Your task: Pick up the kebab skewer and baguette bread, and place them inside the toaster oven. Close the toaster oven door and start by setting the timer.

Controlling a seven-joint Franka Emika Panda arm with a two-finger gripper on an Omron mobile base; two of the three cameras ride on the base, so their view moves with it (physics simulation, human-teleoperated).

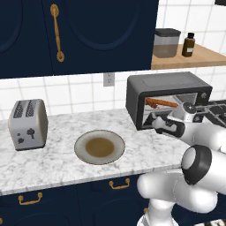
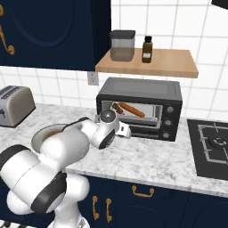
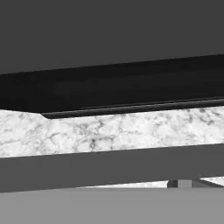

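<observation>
Toaster oven (image 2: 139, 91): black box on the marble counter (image 1: 53, 163), against the tiled wall, under a wooden shelf (image 2: 164, 62). Knob panel (image 2: 169, 116) on its right side. In the left base view the oven (image 1: 167, 84) stands right of the plate.

Toaster oven door (image 2: 142, 132): dropped open, lying low in front of the cavity. In the hand view a dark slab (image 3: 131, 94) with a thin lip along its lower edge spans the frame just above the marble (image 3: 109, 131); a flat grey bar (image 3: 109, 166) crosses below it. Which part of the door each one is cannot be told.

Baguette bread (image 2: 132, 109): slim orange-brown loaf lying inside the oven on the rack, angled down toward the right. Also seen through the opening from the left (image 1: 165, 103).

Kebab skewer (image 2: 117, 107): short dark red piece inside the oven, just left of the baguette bread and close beside it. Whether the two touch cannot be told.

Gripper (image 2: 127, 131): at the lower left front of the oven, low by the open door, at counter level. Jaws spread wide; nothing between them. In the left base view the gripper (image 1: 154, 123) sits at the oven's lower front edge.

Plate (image 1: 99, 146): round, grey-rimmed with a brown centre, on the counter left of the oven.

Toaster (image 1: 28, 123): silver, two slots, at the counter's left end, well apart from the oven.

Shelf items: grey lidded canister (image 2: 122, 45) and brown bottle (image 2: 147, 49), side by side.

Stove top (image 2: 213, 144): black, right of the oven.
</observation>
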